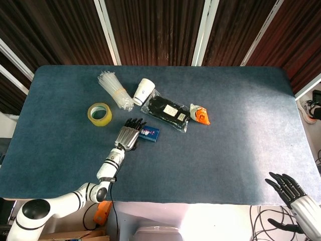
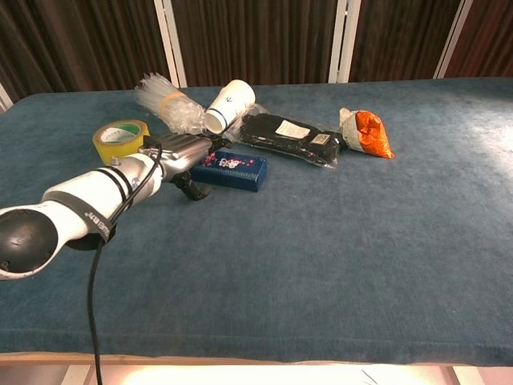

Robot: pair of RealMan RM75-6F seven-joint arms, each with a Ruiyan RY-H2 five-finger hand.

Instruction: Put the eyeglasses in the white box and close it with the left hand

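No eyeglasses or white box shows in either view. My left hand (image 1: 129,134) (image 2: 180,156) lies low over the blue cloth-covered table (image 1: 225,155), fingers stretched forward and holding nothing. Its fingertips reach the left end of a small dark-blue box (image 1: 149,133) (image 2: 232,170); I cannot tell whether they touch it. My right hand (image 1: 286,188) hangs at the table's front right edge with fingers spread and empty. It appears in the head view only.
Behind the left hand stand a yellow tape roll (image 1: 100,114) (image 2: 119,138), a banded bundle of clear straws (image 1: 114,89), a tipped paper cup (image 1: 144,91) (image 2: 228,104), a black packet in clear wrap (image 1: 168,113) (image 2: 292,138) and an orange snack packet (image 1: 200,114) (image 2: 369,132).
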